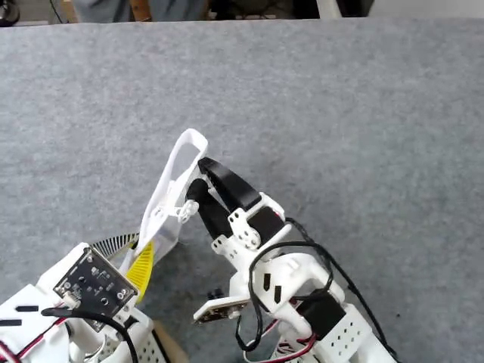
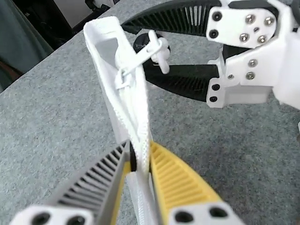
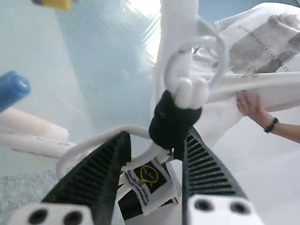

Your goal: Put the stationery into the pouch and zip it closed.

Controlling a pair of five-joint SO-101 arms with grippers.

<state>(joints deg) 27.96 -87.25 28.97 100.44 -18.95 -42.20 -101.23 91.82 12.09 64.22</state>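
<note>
Grey felt mat (image 1: pixel 363 113) lies flat, evenly textured. Past the mat's far edge: a dark strip (image 1: pixel 265 7) and a pale panel (image 1: pixel 427 6). Off the mat's edge in the left wrist view, something dark green (image 2: pixel 16 47), possibly fabric, too cropped to call.

Under bright, even light from above, the pouch (image 1: pixel 172 189) casts a soft shadow on the table (image 1: pixel 363 113).
</note>
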